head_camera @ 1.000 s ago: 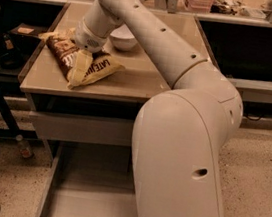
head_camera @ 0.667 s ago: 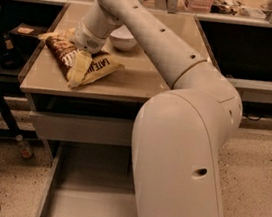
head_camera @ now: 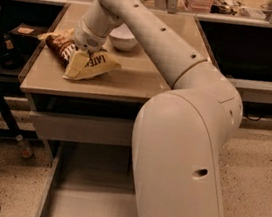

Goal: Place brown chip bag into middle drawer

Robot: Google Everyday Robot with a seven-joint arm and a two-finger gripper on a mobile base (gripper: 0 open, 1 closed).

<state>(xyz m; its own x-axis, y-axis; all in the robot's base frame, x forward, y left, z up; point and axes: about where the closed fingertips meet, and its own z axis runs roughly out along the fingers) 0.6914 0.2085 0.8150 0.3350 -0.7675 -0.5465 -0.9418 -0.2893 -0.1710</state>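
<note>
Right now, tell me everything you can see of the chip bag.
The chip bag is a crinkled, glossy pillow pack, dark brown with white lettering and a cream-yellow end toward the camera. It lies on the tabletop, near the bowl but apart from it. The hand sits on its middle, covering part of it.

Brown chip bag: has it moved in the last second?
Yes, slightly. The brown chip bag has shifted and crumpled a little, beside the white bowl, with the gripper down on it.

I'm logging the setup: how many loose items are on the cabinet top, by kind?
Chip bags: 1, the brown chip bag, with the gripper right at it.
Bowls: 1, the white bowl.
Total: 2.
</note>
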